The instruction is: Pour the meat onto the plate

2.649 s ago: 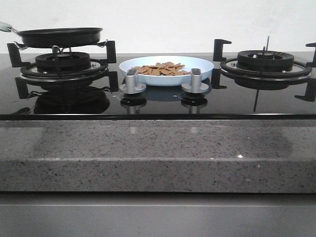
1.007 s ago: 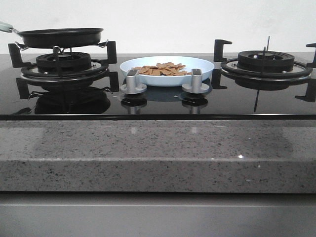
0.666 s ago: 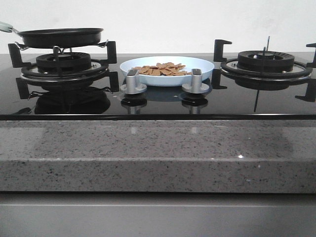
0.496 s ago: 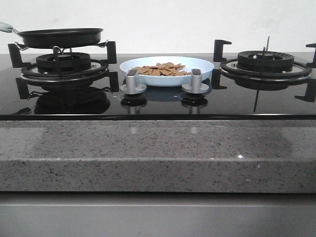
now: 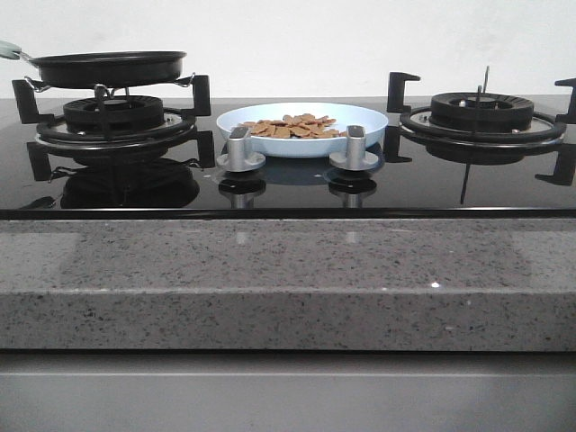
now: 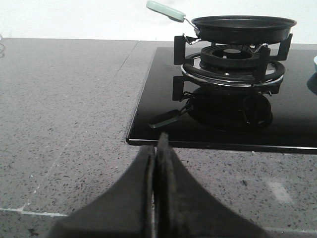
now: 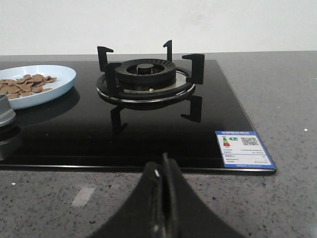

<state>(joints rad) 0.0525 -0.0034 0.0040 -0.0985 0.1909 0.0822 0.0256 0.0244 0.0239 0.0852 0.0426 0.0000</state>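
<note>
Front view shows the meat (image 5: 293,127) lying on the plate (image 5: 364,115), frying pan (image 5: 108,67) at nine o'clock; both hands, left hand (image 6: 154,148) and right hand (image 7: 164,171), pressed together, should just stay clear.

The right hand (image 7: 163,198), fingers pressed together, hangs over the countertop (image 7: 277,99) before an empty burner (image 7: 145,79).

Left tool (image 6: 155,148) matte black, right tool (image 7: 163,171) tapered, black

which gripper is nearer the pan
Left. The left gripper sits shut over the counter just in front of the pan on its burner; the right gripper is shut before the other, empty burner.
</note>
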